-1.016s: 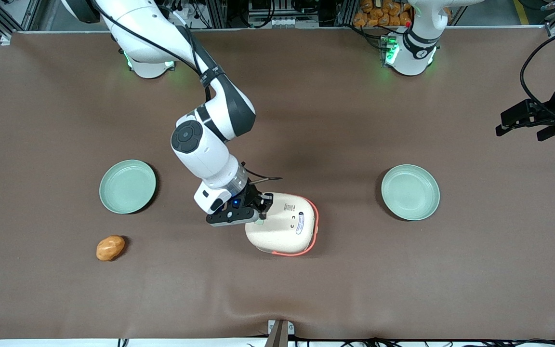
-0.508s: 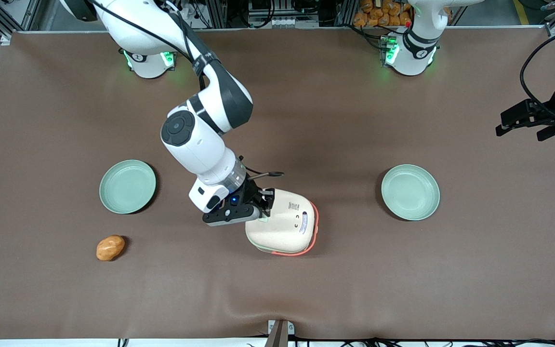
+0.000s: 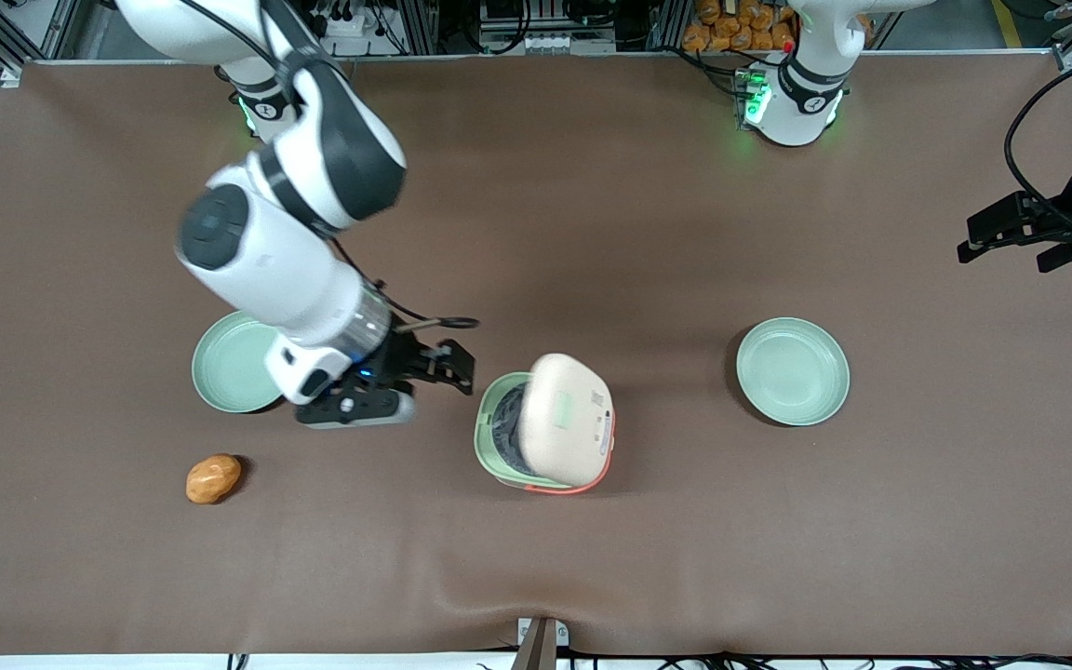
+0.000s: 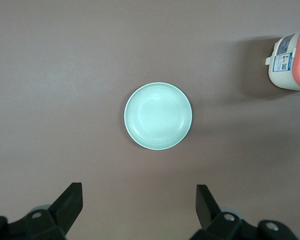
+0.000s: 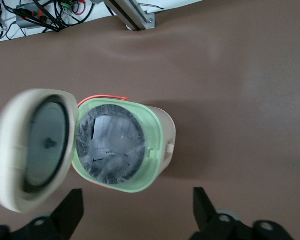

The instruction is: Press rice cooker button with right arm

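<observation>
Near the middle of the desk (image 3: pixel 648 233) the rice cooker (image 3: pixel 550 430) stands with its cream lid (image 3: pixel 566 419) swung up on the hinge, baring the pale green rim (image 5: pixel 155 127) and grey pot (image 5: pixel 112 142). A raised lid suggests the release button has already done its work. Clear of the cooker, at about nine o'clock from it in the front view, hangs the right arm's claw (image 3: pixel 424 372), fingers spread wide and holding nothing, with open desk between them. One mint plate (image 3: pixel 229 368) lies partly under the wrist; another plate (image 3: pixel 792 370) sits at three o'clock from the cooker. A small orange lump (image 3: pixel 213 478) rests at eight o'clock.
</observation>
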Robot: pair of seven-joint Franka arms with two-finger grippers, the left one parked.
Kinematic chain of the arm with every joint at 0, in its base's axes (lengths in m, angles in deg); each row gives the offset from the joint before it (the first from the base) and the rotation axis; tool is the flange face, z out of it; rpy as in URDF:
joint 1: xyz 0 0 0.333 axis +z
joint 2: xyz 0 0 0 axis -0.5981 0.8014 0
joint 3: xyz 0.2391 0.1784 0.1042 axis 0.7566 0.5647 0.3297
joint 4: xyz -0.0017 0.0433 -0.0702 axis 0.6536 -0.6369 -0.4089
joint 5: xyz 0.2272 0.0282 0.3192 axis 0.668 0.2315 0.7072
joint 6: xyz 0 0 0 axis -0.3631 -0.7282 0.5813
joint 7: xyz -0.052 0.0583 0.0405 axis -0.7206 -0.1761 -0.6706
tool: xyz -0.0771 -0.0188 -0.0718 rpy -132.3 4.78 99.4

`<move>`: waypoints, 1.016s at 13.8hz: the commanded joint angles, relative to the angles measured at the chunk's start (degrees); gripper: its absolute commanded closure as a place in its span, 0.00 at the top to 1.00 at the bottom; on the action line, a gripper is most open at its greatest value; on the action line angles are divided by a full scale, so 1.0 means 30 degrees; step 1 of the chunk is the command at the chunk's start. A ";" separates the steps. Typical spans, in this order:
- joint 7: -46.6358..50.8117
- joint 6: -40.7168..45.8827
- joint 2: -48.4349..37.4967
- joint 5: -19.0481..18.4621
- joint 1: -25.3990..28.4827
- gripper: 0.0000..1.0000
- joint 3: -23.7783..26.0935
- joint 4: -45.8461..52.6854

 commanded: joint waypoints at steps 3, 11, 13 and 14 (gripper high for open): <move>-0.0246 0.2442 -0.2575 -0.0462 -0.2987 1.00 0.2115 -0.1933; -0.0479 0.8536 -0.5828 -0.4537 -0.7445 1.00 0.4552 -0.1847; -0.1589 0.9883 -0.6327 -0.5239 -0.7767 1.00 0.4347 -0.1847; -0.1739 1.0296 -0.6561 -0.5213 -0.7856 1.00 0.3940 -0.1847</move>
